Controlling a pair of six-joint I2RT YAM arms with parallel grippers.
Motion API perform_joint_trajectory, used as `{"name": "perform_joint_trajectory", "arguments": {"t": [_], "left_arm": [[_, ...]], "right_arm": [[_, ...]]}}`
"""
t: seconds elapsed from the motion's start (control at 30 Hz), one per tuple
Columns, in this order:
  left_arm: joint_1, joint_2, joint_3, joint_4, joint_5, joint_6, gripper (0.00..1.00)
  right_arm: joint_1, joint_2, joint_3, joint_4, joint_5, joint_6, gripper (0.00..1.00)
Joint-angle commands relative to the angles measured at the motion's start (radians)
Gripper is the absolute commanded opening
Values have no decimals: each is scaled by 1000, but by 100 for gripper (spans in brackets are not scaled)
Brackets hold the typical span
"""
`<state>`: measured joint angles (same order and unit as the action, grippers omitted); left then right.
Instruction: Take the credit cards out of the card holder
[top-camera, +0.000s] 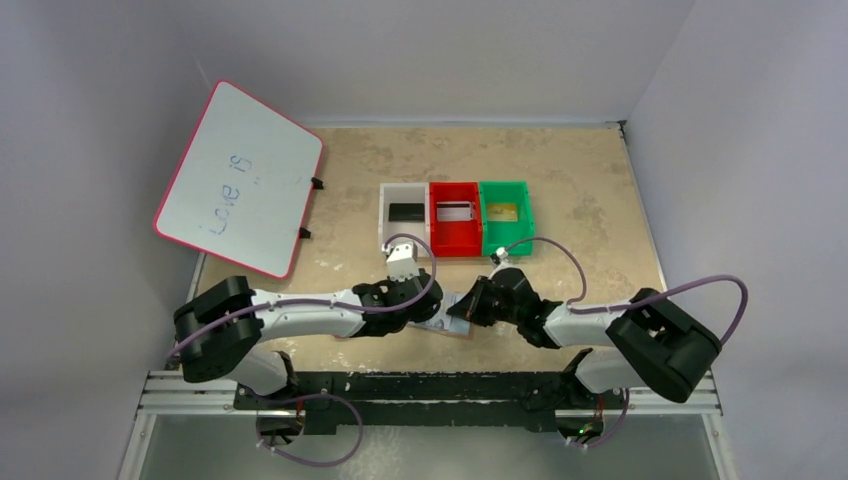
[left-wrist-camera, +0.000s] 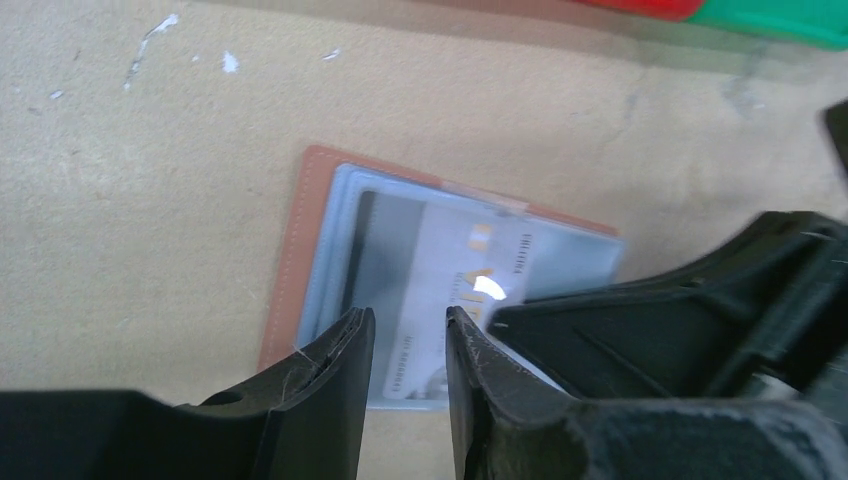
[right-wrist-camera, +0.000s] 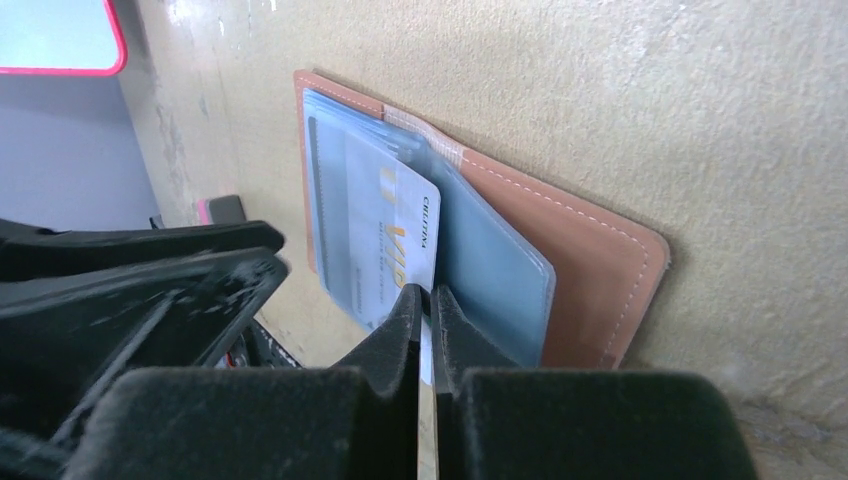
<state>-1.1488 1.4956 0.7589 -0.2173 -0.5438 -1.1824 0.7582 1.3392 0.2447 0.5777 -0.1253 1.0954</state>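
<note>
The tan leather card holder (right-wrist-camera: 590, 270) lies open and flat on the beige table (top-camera: 590, 200), at its near middle between the two arms, with its pale blue clear sleeves facing up. A silver-grey credit card (right-wrist-camera: 385, 240) with a dark stripe and gold lettering sits partly in the top sleeve, its right edge sticking out. The right gripper (right-wrist-camera: 425, 298) has its fingers pressed together on that protruding edge, with the thin card pinched between them. The left gripper (left-wrist-camera: 408, 320) hangs over the holder's near-left edge with its fingers apart, and nothing shows between them; whether they touch the sleeves I cannot tell. Farther back stand three small bins side by side: a white bin (top-camera: 385, 205) holding a black card (top-camera: 406, 212), a red bin (top-camera: 455, 243) holding a pale card (top-camera: 455, 211), and a green bin (top-camera: 505, 243) holding a gold card (top-camera: 503, 211). A pink-rimmed whiteboard (top-camera: 240, 180) leans at the far left
</note>
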Motion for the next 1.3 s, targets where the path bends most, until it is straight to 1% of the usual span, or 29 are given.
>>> {"name": "perform_joint_trajectory", "arguments": {"t": [0.0, 0.1, 0.2, 0.43, 0.57, 0.77, 0.97, 1.13, 1.17, 1.2, 1.27], "left_arm": [[-6, -86, 4, 123, 32, 42, 33], [-6, -93, -6, 187, 63, 52, 34], [-6, -59, -5, 198, 79, 42, 34], [-6, 21, 3, 112, 38, -20, 33], [-6, 39, 13, 61, 15, -21, 33], [-6, 81, 31, 24, 15, -20, 32], [-6, 106, 36, 0, 13, -20, 31], [-8, 115, 34, -7, 15, -19, 30], [-8, 117, 34, -4, 18, -17, 30], [-8, 118, 32, 0, 21, -16, 30], [-8, 120, 31, 7, 29, -14, 29]], "right_arm": [[-3, 40, 18, -21, 10, -37, 0], [-3, 47, 18, -16, 13, -36, 0], [-3, 52, 19, -17, 13, -39, 0], [-3, 45, 18, -26, 19, -38, 0], [-3, 37, 18, -31, 22, -38, 0], [-3, 19, 19, -50, 29, -37, 0], [-5, -32, 16, -86, 45, -35, 1], [-11, -71, -15, -42, 33, -20, 5], [-12, -68, -19, -25, 24, -19, 7], [-13, -62, -19, -9, 13, -17, 13], [-15, -40, -16, 22, -12, -15, 18]]}}
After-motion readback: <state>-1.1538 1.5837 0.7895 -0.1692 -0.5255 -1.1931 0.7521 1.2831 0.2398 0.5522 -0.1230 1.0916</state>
